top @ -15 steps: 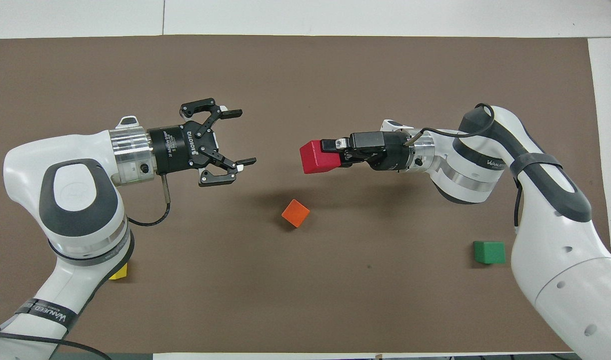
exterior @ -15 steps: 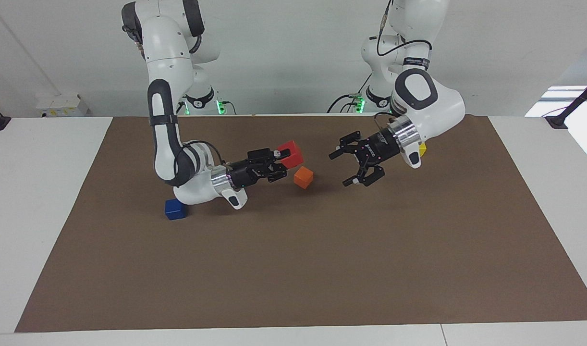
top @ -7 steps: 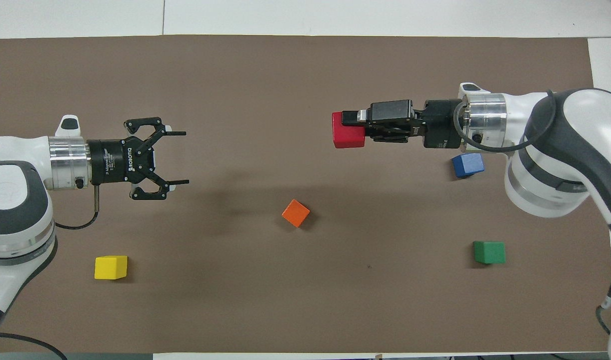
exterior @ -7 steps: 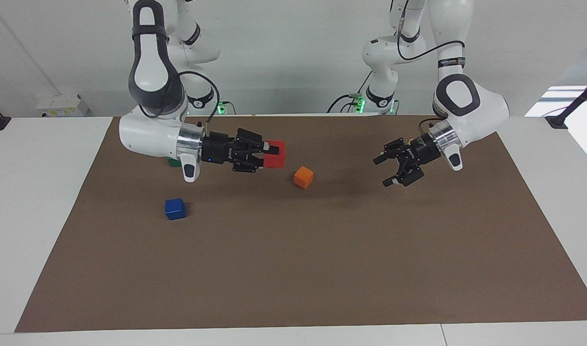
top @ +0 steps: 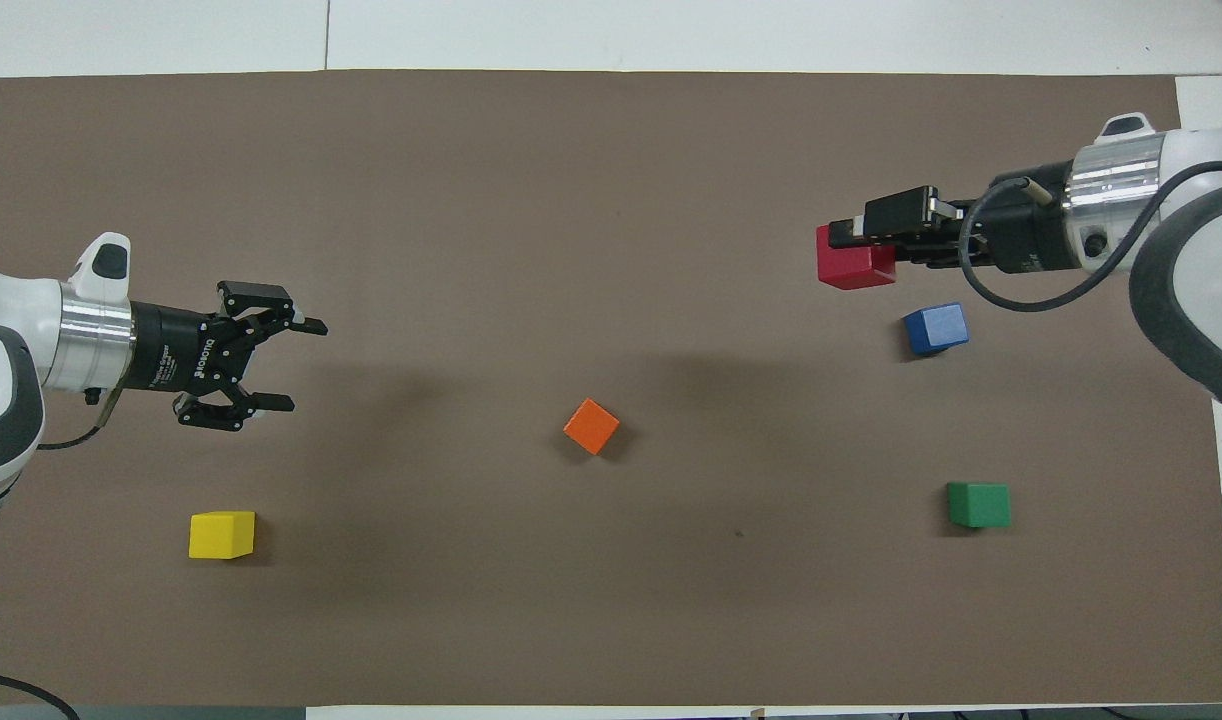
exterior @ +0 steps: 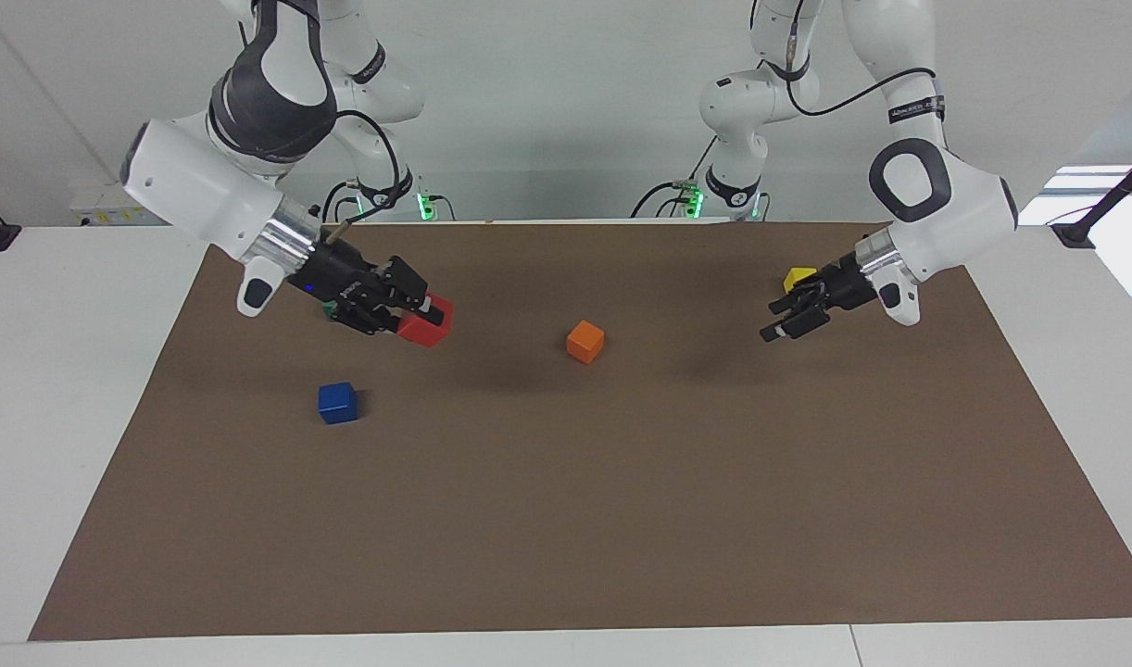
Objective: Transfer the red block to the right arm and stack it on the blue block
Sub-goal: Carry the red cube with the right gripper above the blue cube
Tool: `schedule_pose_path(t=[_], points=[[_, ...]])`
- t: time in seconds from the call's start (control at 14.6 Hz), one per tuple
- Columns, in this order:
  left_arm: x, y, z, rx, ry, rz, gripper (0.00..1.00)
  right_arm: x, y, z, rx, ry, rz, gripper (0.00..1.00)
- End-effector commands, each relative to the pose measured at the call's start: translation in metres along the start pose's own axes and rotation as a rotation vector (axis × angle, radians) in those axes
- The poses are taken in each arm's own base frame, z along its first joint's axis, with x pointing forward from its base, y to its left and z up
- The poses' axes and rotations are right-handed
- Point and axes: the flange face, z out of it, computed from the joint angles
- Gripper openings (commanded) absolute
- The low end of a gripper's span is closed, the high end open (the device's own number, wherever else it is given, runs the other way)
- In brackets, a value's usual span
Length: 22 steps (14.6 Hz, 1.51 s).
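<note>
- Since half a second ago, the right gripper [exterior: 424, 320] has been carrying the red block [exterior: 426, 321] away from the table's middle toward the right arm's end, and it is now riding in the air over the brown mat [exterior: 566, 519].
- Its fingers are pinching the red block [top: 853, 265] between them, with the gripper [top: 851, 247] pointing slantwise down toward the table.
- The blue block [exterior: 337, 402] is sitting alone on the mat, near the held cube but apart from it; in the overhead view the blue block [top: 936, 328] is showing just beside and below the red one.
- The left gripper [exterior: 790, 318] has been pulling back toward the left arm's end and is hanging in the air close to the yellow block [exterior: 798, 277], its fingers standing spread and holding nothing.
- From overhead, the left gripper [top: 283, 364] is showing clear of the yellow block [top: 222, 534].
- The orange block [exterior: 585, 341] is lying near the mat's middle, well apart from both grippers.
- The green block [top: 979, 504] is resting nearer to the robots than the blue block, at the right arm's end.
</note>
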Motion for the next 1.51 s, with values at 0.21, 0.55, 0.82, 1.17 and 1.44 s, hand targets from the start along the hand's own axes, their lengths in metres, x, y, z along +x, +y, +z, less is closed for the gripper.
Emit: schedule_pose_path(t=[0.21, 0.55, 0.82, 1.17, 1.44], points=[[0.017, -0.034, -0.023, 0.325, 0.048, 0.467, 1.0, 0.006, 0.018, -0.021, -0.451, -0.088, -0.046, 0.0], [0.029, -0.012, -0.084, 0.663, 0.08, 0.722, 1.0, 0.013, 0.047, 0.027, -0.697, -0.09, -0.144, 0.0], [0.004, 0.004, -0.12, 0.706, 0.129, 0.74, 1.0, 0.009, 0.073, 0.06, -0.692, -0.048, -0.193, 0.0], [-0.04, 0.015, -0.155, 0.71, 0.205, 0.763, 1.0, 0.007, 0.086, 0.071, -0.686, -0.026, -0.222, 0.0], [-0.058, 0.019, -0.148, 0.729, 0.163, 0.773, 1.0, 0.007, 0.103, 0.068, -0.688, -0.028, -0.244, 0.0]])
